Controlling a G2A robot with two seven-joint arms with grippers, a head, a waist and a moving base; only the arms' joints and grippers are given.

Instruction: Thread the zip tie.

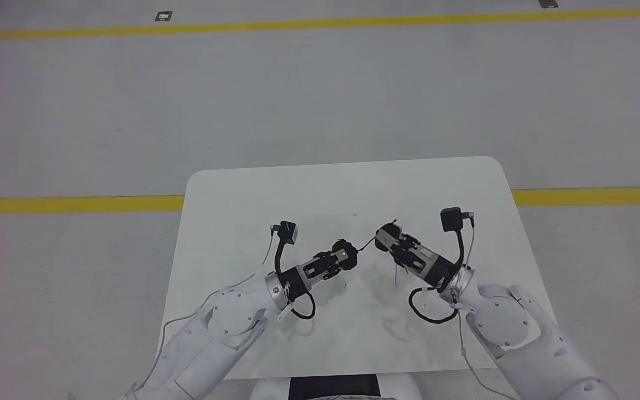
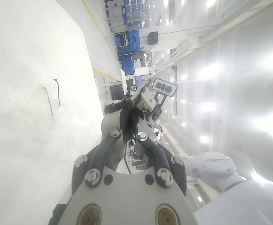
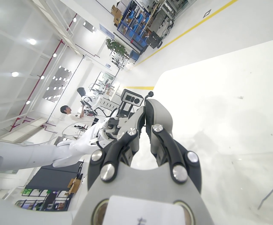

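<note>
White round-cornered table on pale grey floor crossed by yellow lines, small square floor markers by the far line; beyond, blue storage racks, potted plant, red pipes along white walls, round ceiling lights glaring overhead.

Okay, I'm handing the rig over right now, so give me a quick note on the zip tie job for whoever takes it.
Left claw: shut, apparently on one end of the zip tie.
Right claw: shut on the other end, with a black tip poking out past its fingers.
The claws face each other over the middle of the table, and the tie spans the gap between them.
Done: the tie is picked up and held by both claws.
Left: the threading. I cannot tell whether the tail is in the head.
Two spare ties lie on the table.
</note>
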